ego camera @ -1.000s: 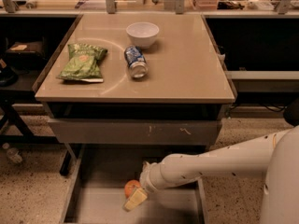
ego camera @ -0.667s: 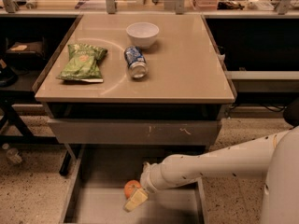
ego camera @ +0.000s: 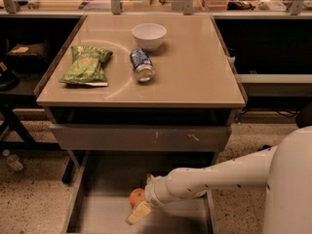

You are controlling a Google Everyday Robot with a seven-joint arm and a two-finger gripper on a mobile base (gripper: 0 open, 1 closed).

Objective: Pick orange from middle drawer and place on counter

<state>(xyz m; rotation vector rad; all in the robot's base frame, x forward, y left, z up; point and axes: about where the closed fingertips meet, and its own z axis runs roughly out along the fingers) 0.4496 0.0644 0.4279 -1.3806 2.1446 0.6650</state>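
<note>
Robot's cream gripper (ego camera: pixel 139 209) inside wide grey metal middle drawer (ego camera: pixel 105 217), just beside small round orange (ego camera: pixel 136 196), not clamped on it, glossy tan counter (ego camera: pixel 195 67) above

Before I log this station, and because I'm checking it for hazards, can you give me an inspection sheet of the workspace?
Surface: counter, tan and glossy.
Job's things: orange lies in the open drawer, not yet on the counter.
Clutter: green bag, soda can on its side and white bowl, all on the counter.
Grippers: gripper is down in the drawer beside the orange; contact unclear.
Cables: thin dark cable on the floor, far right.
Surroundings: speckled floor; bottle lying at left.
</note>
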